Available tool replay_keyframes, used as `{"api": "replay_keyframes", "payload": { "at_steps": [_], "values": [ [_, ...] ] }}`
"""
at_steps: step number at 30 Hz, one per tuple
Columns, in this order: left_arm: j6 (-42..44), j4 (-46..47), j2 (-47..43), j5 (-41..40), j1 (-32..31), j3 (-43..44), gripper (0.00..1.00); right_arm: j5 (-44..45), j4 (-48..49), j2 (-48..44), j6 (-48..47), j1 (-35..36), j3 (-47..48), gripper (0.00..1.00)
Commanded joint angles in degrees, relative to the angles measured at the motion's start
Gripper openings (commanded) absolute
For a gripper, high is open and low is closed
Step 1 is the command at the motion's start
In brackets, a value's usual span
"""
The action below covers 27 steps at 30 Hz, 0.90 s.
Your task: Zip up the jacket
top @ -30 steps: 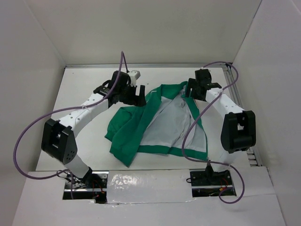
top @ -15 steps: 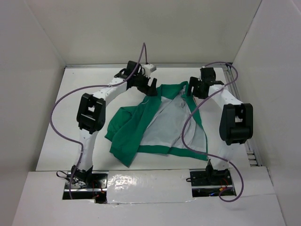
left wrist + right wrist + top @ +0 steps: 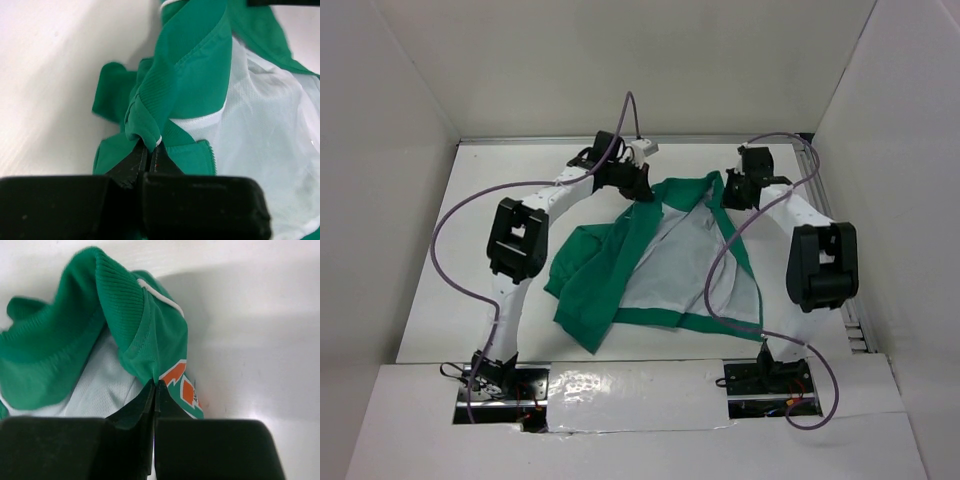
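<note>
White table (image 3: pixel 450 260) inside pale enclosure walls, as seen from my console. Jacket (image 3: pixel 610 280) lies mid-table, spread open, grey lining (image 3: pixel 670 255) up, collar toward far wall. Left gripper (image 3: pixel 642 188) at jacket's far-left collar corner, jaws pinched tight on green ribbed edge beside white piping (image 3: pixel 197 119). Right gripper (image 3: pixel 729 190) at jacket's far-right collar corner, jaws clamped on fabric fold just beside orange patch (image 3: pixel 182 382). I see front edges apart, jacket not zipped. Purple cable (image 3: pixel 710 290) hangs over jacket's right panel.
</note>
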Motion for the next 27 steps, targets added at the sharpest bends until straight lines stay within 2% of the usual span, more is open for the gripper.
{"api": "replay_keyframes", "payload": {
  "at_steps": [1, 3, 4, 5, 6, 7, 9, 10, 12, 13, 15, 18, 20, 24, 27],
  "values": [
    [-4.9, 4.8, -12.2, -2.7, 0.5, -6.4, 0.0, 7.0, 4.5, -12.7, 0.3, 5.3, -3.7, 0.0],
    [-7.8, 5.8, -22.3, -13.0, -1.6, -10.6, 0.0, 17.4, 2.0, -21.0, 1.8, 8.2, -4.3, 0.0],
    [-9.6, 4.9, -25.4, -18.2, -2.6, -13.1, 0.0, 19.8, 0.5, -23.4, 3.8, 10.1, -3.8, 0.0],
    [-11.1, 3.4, -31.3, -27.2, -5.0, -13.6, 0.0, 23.5, -1.1, -28.8, 4.9, 11.1, -3.1, 0.0],
    [-11.9, 2.1, -34.4, -31.4, -6.4, -14.1, 0.0, 24.6, -3.1, -31.8, 5.7, 12.1, -2.7, 0.0],
    [-13.0, 1.5, -37.4, -35.2, -7.5, -15.8, 0.0, 25.1, -3.3, -34.5, 5.6, 12.7, -2.8, 0.0],
    [-15.1, 0.6, -49.7, -43.8, -12.2, -18.9, 0.0, 24.6, -3.7, -46.4, 4.4, 17.0, -2.9, 0.0],
    [-15.1, 0.6, -49.7, -43.8, -12.2, -19.8, 0.0, 23.4, -3.9, -46.4, 3.5, 17.0, -2.8, 0.0],
    [-14.8, 0.8, -58.3, -48.5, -17.0, -21.3, 0.0, 20.8, -3.9, -54.8, 2.4, 19.5, -2.4, 0.0],
    [-14.8, 0.7, -60.6, -49.6, -17.0, -21.7, 0.0, 16.7, -4.0, -59.1, 0.5, 20.2, -1.8, 0.0],
    [-15.8, -1.2, -68.9, -45.6, -22.6, -20.1, 0.0, 13.2, -5.1, -64.2, 0.0, 22.0, 0.3, 0.0],
    [-16.3, -1.5, -74.0, -38.1, -23.1, -18.3, 0.0, 9.1, -5.5, -68.4, -0.4, 22.6, 3.4, 0.0],
    [-15.8, -1.3, -77.7, -32.4, -23.0, -17.5, 0.0, 2.4, -5.6, -71.2, -1.3, 22.6, 5.4, 0.0],
    [-15.4, -2.7, -80.3, -19.8, -23.0, -14.7, 0.0, -4.1, -6.6, -71.8, -2.1, 21.9, 11.9, 0.0],
    [-15.1, -5.0, -80.0, -18.4, -23.0, -12.0, 0.0, -5.5, -5.9, -69.6, -1.6, 21.0, 13.7, 0.0]
  ]
}}
